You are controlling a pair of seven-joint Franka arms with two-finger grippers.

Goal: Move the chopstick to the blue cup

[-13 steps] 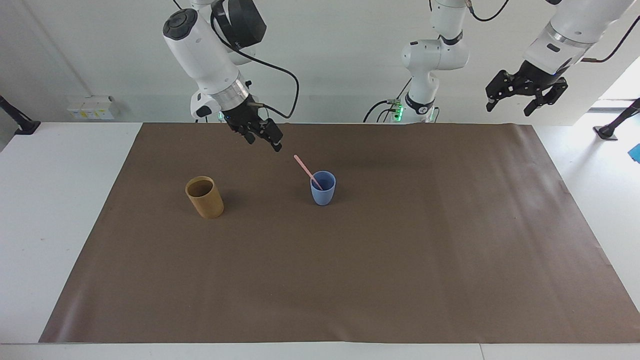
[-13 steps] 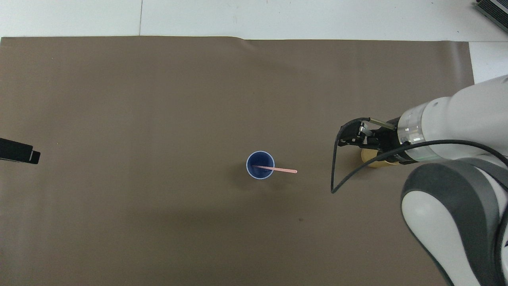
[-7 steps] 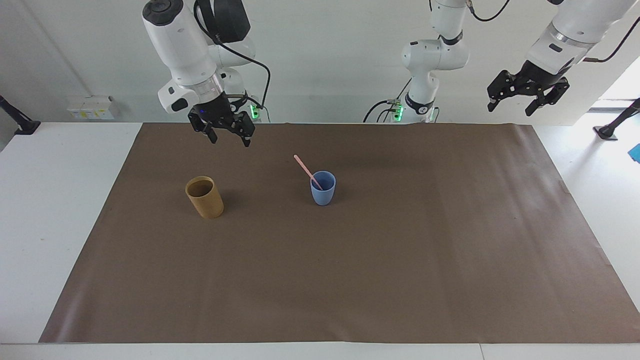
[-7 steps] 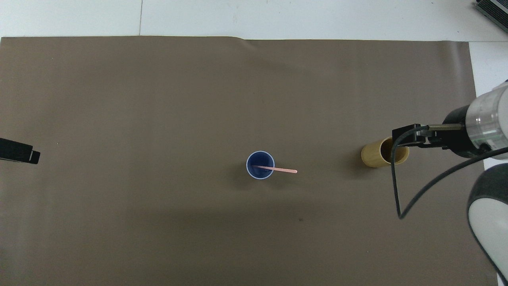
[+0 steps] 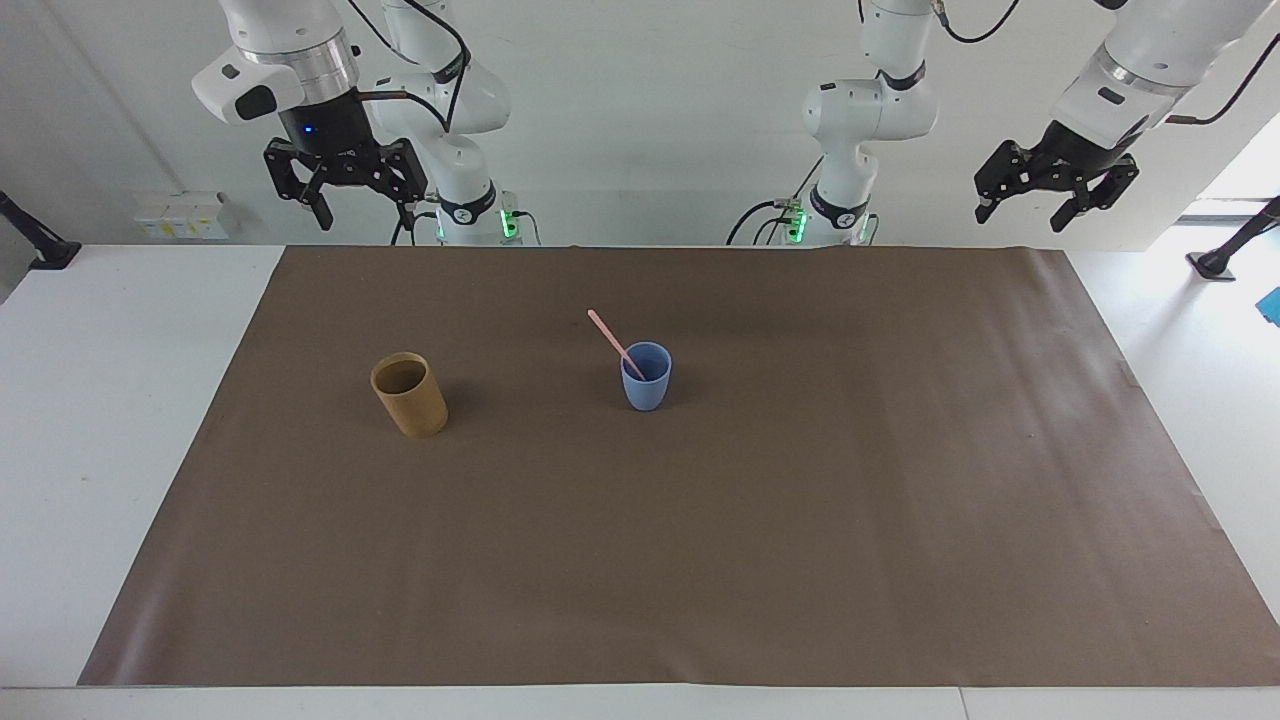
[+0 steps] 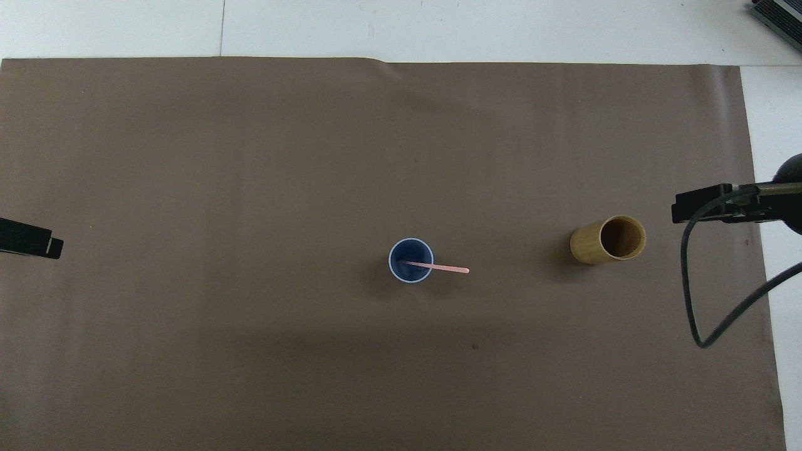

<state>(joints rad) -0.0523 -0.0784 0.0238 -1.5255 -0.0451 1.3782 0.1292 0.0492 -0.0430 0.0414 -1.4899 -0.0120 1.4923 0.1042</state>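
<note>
The blue cup [image 5: 646, 376] stood upright near the middle of the brown mat [image 5: 700, 560] on the worktop [image 5: 100, 450], holding the chopstick [image 5: 614, 343]; its lower end sat inside the cup and its upper end leaned out over the rim toward the right arm's end. The tan cup [image 5: 409, 394], upright toward the right arm's end, looked empty. The right gripper [image 5: 345, 190] hung high over the right arm's end of the mat, fingers apart, well clear of the chopstick. The left gripper [image 5: 1053, 192] hung raised at the left arm's end, fingers apart, holding nothing. Count: two cups, one chopstick, two grippers.
</note>
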